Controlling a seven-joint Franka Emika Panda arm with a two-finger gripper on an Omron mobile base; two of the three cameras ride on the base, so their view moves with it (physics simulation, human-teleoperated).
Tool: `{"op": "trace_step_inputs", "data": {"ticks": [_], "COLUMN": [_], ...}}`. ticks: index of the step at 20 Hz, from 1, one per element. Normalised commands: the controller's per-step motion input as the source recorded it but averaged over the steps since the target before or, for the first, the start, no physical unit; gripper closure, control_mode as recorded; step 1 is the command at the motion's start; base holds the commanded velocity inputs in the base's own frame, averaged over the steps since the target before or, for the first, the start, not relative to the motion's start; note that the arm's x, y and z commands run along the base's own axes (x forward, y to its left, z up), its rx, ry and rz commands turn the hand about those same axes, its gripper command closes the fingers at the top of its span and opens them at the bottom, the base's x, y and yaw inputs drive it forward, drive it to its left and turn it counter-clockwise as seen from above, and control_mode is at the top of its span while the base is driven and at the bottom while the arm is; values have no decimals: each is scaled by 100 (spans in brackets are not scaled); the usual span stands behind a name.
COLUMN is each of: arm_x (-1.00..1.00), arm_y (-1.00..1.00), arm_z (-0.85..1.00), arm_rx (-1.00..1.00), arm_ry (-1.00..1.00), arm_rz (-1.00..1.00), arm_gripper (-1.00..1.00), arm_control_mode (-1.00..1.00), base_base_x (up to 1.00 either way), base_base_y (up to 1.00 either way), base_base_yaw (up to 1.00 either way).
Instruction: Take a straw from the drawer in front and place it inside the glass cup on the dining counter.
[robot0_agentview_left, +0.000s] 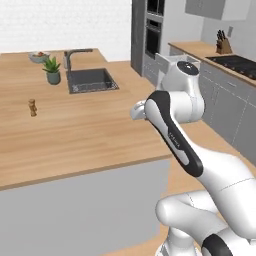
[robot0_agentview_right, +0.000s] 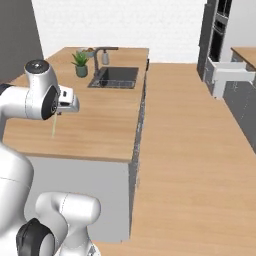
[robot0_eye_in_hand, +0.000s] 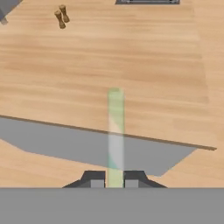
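Over dining counter (robot0_eye_in_hand: 131, 65): straw (robot0_eye_in_hand: 115, 131) between closed jaws

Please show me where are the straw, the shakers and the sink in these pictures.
straw (robot0_eye_in_hand: 115, 131): hand view, middle of its shaft above the finger tips.
shakers (robot0_eye_in_hand: 61, 17): hand view, the pair at the top left, the left one's body.
sink (robot0_agentview_left: 91, 80): left base view, dark basin floor.

A: Even, bright, diffuse lighting is seen throughout; no clear light source can be picked out, and hardly any cast shadows are seen on the dining counter (robot0_agentview_left: 90, 130).

B: Agreed. Low-resolution softness is noted, the straw (robot0_eye_in_hand: 115, 131) is rendered as a semi-transparent smear, and no glare or edge distortion is seen.
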Motion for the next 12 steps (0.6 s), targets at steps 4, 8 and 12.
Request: {"op": "trace_step_inputs", "data": {"ticks": [4,8,12], "arm_x": [0,0,0], "arm_y": [0,0,0], "arm_z": [0,0,0], "arm_rx": [0,0,0], "arm_ry": [0,0,0], "arm_rz": [0,0,0], "arm_gripper": [100,100,100], "arm_control_mode": [100,100,100], "base_base_x": [-23,-29,-25], "base_base_y": [100,100,100], "base_base_yaw": [-9,-15,-20]}}
